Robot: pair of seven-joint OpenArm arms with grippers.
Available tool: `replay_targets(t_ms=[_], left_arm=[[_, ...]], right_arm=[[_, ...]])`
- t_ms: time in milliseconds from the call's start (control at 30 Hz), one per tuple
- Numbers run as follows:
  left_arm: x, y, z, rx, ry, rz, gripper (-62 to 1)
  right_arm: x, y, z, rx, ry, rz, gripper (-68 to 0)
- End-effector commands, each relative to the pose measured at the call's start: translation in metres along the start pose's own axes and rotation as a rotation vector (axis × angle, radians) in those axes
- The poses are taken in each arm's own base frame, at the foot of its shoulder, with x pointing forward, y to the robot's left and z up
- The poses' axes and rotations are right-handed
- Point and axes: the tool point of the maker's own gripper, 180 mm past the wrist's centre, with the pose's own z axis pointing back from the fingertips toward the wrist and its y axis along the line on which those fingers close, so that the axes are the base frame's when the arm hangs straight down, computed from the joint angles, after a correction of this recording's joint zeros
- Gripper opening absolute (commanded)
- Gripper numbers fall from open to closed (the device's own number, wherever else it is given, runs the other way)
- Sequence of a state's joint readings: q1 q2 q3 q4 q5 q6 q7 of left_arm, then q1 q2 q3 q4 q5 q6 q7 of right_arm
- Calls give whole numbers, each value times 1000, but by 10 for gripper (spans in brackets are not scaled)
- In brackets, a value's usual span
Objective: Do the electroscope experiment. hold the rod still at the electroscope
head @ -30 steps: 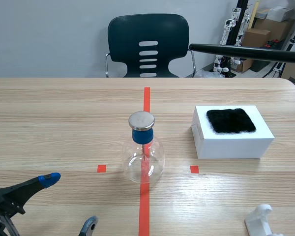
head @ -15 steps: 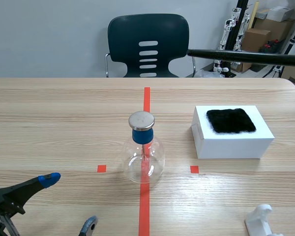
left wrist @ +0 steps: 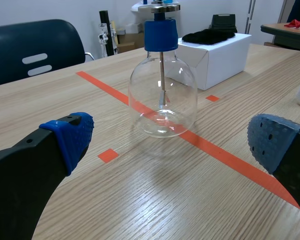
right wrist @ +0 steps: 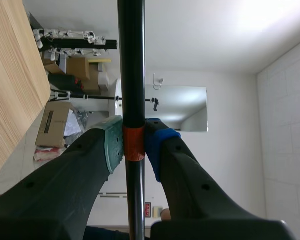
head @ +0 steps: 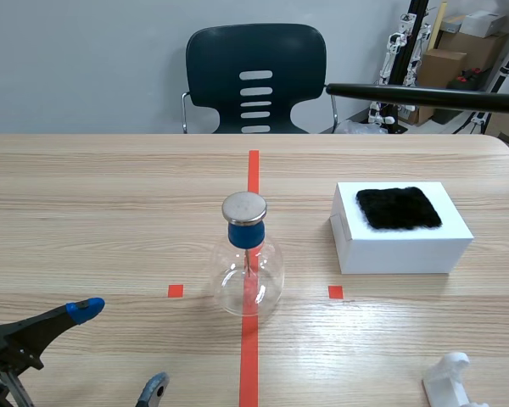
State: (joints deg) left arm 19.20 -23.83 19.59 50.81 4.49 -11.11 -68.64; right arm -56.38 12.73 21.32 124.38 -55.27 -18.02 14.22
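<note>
The electroscope [head: 248, 259] is a clear glass flask with a blue stopper and a round metal cap, standing on the red centre tape line. It also shows ahead of my open left gripper [left wrist: 170, 142], which sits low at the table's near left [head: 123, 348]. A long black rod [head: 424, 95] hangs level high above the table's right side, its tip well right of and above the metal cap. My right gripper [right wrist: 134, 142] is shut on the rod [right wrist: 131, 60] at its orange-red band, pointing up toward the ceiling.
A white box [head: 400, 236] with a black fur cloth [head: 399, 208] on top stands right of the flask. A white object [head: 450, 381] lies at the near right edge. A dark chair [head: 254, 78] stands behind the table.
The rod's tip shifted a few pixels left and then back right; it stays high at the right. The left gripper and the flask have not moved.
</note>
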Motion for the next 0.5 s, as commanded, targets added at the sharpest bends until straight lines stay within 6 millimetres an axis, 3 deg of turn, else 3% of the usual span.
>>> replay_targets(t_ms=[0,133,467], left_arm=[[5,2,-2,4,-24,1,14],[5,1,-2,5,-24,1,14],[5,1,-2,5,-24,1,14]], right_arm=[[-3,-11,-2,-35,9,18,-665],[-6,-14,-7,-43,7,38,-665],[-7,-43,-41,-119,-39,113,-665]])
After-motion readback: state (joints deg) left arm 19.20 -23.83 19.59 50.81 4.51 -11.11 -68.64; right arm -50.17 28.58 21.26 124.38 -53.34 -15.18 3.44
